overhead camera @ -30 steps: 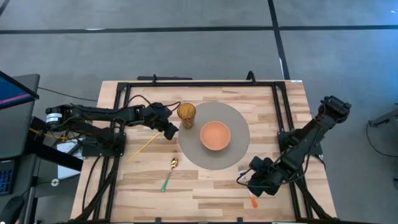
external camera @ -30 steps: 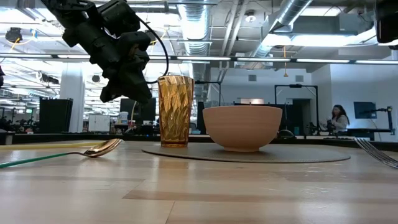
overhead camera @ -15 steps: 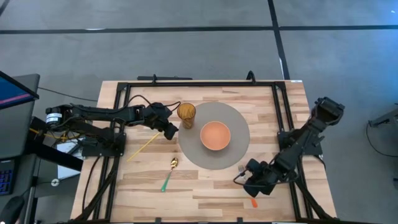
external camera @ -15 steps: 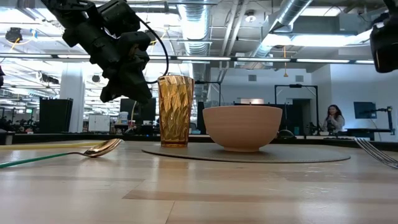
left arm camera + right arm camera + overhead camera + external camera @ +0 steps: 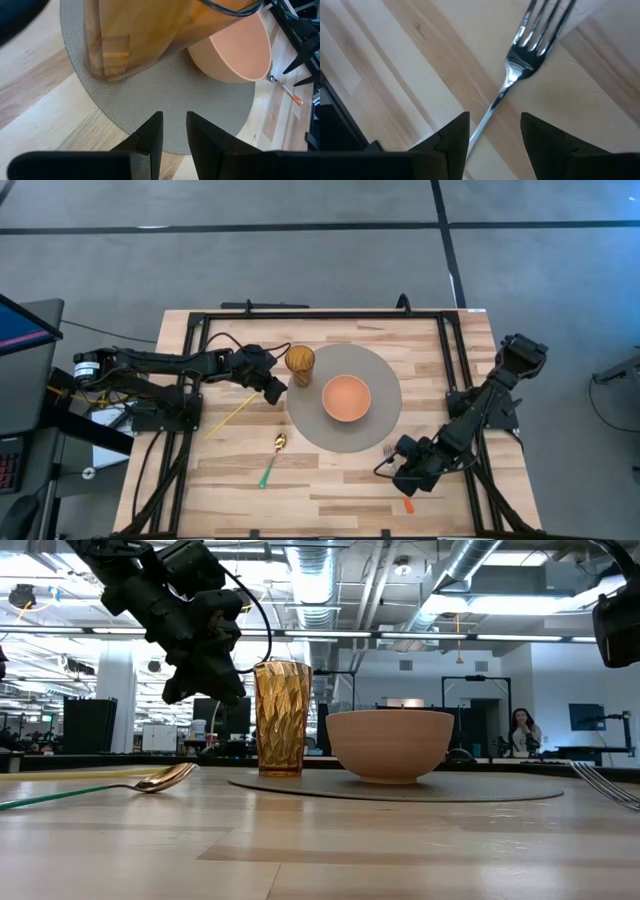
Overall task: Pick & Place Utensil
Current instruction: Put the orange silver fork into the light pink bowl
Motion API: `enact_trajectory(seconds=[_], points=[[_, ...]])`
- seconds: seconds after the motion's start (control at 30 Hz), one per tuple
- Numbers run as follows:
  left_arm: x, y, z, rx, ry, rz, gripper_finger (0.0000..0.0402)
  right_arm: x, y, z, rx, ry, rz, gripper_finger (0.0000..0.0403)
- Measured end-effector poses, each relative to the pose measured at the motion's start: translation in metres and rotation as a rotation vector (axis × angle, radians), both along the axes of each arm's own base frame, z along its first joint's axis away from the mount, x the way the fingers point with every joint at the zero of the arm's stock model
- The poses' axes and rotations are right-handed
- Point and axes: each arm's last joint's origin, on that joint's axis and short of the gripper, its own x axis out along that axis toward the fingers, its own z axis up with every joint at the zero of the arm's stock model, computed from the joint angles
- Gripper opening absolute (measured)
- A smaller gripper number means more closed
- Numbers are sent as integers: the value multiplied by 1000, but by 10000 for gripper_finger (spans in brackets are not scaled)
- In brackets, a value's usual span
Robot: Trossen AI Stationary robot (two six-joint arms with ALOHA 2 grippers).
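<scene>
A fork (image 5: 388,453) with an orange handle end (image 5: 407,505) lies flat on the wood table at the near right; its tines also show in the low view (image 5: 605,785). My right gripper (image 5: 398,473) hovers over it, open, with a finger on either side of the fork's neck (image 5: 496,102), touching nothing. A gold spoon with a green handle (image 5: 272,463) lies flat at the near left. My left gripper (image 5: 272,388) is open and empty beside the amber glass (image 5: 300,362), which stands on the grey round mat (image 5: 375,435).
A pink bowl (image 5: 346,398) stands at the middle of the mat. A yellow stick (image 5: 228,416) lies on the table to the left of the mat. A black frame (image 5: 320,312) runs along the table's edges. A person (image 5: 521,730) stands far off in the room.
My right gripper has shifted a little toward the table's left edge above the fork, and its arm has swung with it. The fork, the spoon and my left gripper have stayed where they were.
</scene>
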Motion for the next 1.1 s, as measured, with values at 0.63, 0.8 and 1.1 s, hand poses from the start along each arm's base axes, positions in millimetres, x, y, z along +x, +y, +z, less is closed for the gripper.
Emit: enact_trajectory(seconds=[0.63,0.8,1.1], points=[[1,0,1,3,-12,1,86,13,12,-30,-27,28,18,170],[1,0,1,3,-17,0,86,18,10,-36,-39,48,48,166],[1,1,2,7,-23,5,86,18,10,-40,-60,59,70,100]])
